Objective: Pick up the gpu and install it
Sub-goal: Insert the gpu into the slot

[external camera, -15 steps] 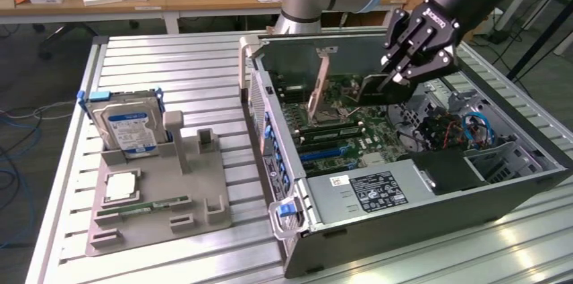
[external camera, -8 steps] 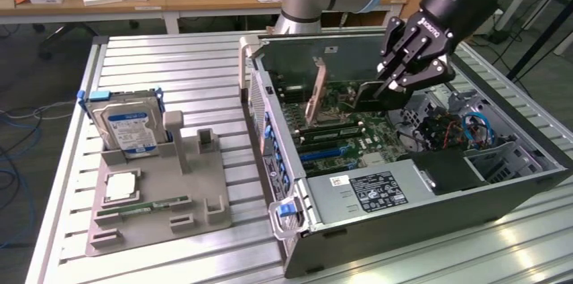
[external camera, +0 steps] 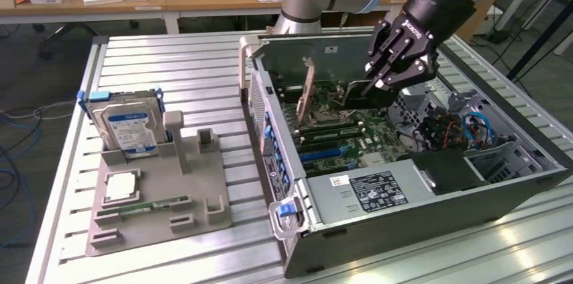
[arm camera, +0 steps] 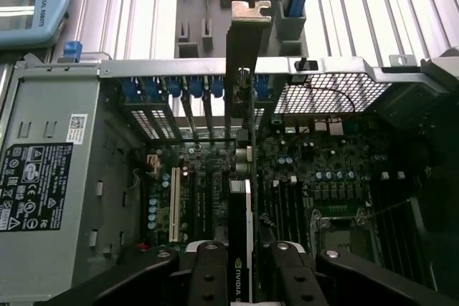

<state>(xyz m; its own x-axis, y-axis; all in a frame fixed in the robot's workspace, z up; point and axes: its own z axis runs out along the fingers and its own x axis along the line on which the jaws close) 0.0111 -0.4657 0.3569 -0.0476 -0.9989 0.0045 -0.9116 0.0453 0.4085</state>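
Note:
The gpu [external camera: 309, 89] stands on edge inside the open computer case [external camera: 268, 129], over the motherboard [external camera: 358, 136]. Its silver end bracket is toward the case wall with the blue clips. My black gripper [external camera: 363, 92] reaches down into the case and is shut on the card's other end. In the wrist view the gpu [arm camera: 244, 191] runs edge-on away from the gripper [arm camera: 244, 288], a black finger [arm camera: 208, 270] on each side of its labelled edge. The bracket [arm camera: 247, 23] rises above the case's rear rail [arm camera: 172, 68].
A grey fixture [external camera: 161, 190] on the exterior view's left holds a hard drive [external camera: 130, 126], a memory stick [external camera: 143, 207] and a square chip [external camera: 121, 186]. The power supply [external camera: 376, 190] fills the case's near end. Cables and a fan [external camera: 447, 129] lie on the exterior view's right.

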